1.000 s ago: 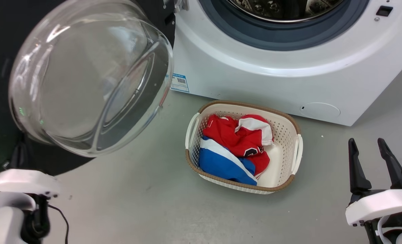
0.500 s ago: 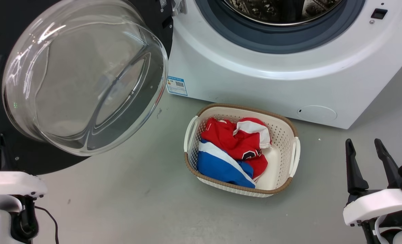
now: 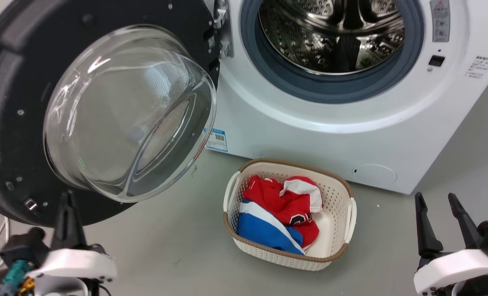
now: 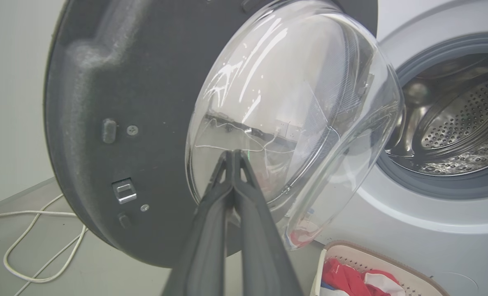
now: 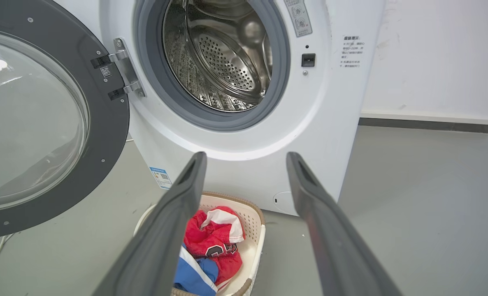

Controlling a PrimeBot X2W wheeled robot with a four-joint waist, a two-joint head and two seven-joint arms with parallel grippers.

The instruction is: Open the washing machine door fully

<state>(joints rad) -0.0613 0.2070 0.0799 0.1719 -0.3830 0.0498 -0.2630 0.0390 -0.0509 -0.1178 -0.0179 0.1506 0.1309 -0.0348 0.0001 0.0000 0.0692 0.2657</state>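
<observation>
Subject: the washing machine door (image 3: 104, 115). It stands swung wide off the white machine (image 3: 310, 131). It hangs from the hinge (image 3: 221, 28) at the left edge of the opening, and its inner black face and bulging glass bowl are turned toward the robot. The steel drum (image 3: 334, 33) is fully exposed. In the right wrist view the door (image 5: 42, 123) lies close to flat with the machine's front, so little travel is judged to remain.

Left gripper (image 3: 67, 196): fingers pressed together, nothing held. In the head view its tip sits at the door's lower rim. In its own wrist view the left gripper (image 4: 232, 154) points up at the lower part of the glass bowl on the door (image 4: 227, 115). Contact with the door cannot be determined.

Right gripper (image 3: 434, 197): fingers spread apart, empty. It is well apart from the door, to the right of the basket (image 3: 353, 205) of red, white and blue clothes (image 3: 285, 193).

Governing relation: the door lies directly ahead of and above the left gripper, which is much the nearer. The door turns about an upright axis at the hinge, and its free edge is at the far left. Any further opening is judged to need a push on the inner face near that free edge, away from the robot.

Hazard noted: a white cable (image 4: 34, 246) lies on the floor under the door's free side.
</observation>
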